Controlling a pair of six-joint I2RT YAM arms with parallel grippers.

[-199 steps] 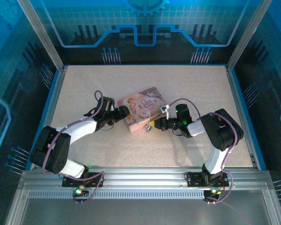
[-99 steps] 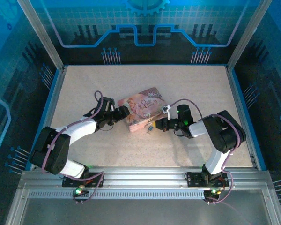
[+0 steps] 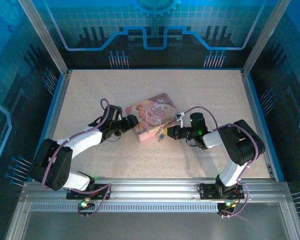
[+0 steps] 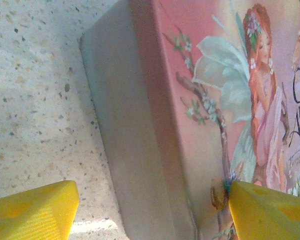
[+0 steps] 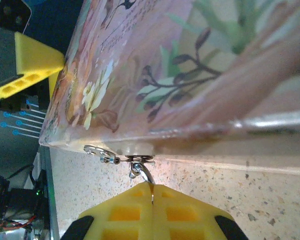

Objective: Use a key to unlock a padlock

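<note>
On the speckled table, a pink picture tin, flat, lid up. At its left end, the left gripper, with yellow fingers spread wide: one pad over bare table, clear of the tin's side wall, the other against the painted lid, the tin's edge between them. At the tin's near edge, the right gripper, its fingers pressed together and pinching a thin silvery shackle. Hooked through a small ring on the tin's latch, just above those fingertips. From overhead, the padlock as a tiny dark speck with a bluish glint, right at the right fingertips and against the tin's side. Padlock body hidden in the wrist view.
</note>
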